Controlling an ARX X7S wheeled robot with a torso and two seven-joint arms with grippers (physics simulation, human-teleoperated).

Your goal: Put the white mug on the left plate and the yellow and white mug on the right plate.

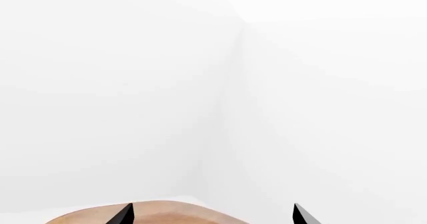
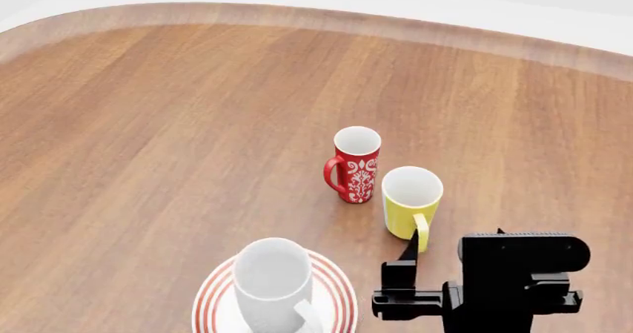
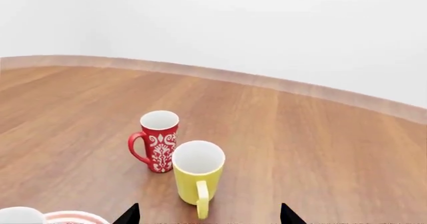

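Wooden tabletop point(image 2: 148, 162): my spread-open right claw point(image 3: 207, 215) should advance squarely around the tall yellow-and-white ceramic mug point(image 3: 197, 176) directly ahead.

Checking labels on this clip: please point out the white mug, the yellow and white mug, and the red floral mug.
white mug point(image 2: 269, 282): head view, on its outer wall.
yellow and white mug point(image 3: 195, 183): right wrist view, on its yellow wall above the handle.
red floral mug point(image 2: 357, 171): head view, on its patterned side.

No readable text, labels or numbers.
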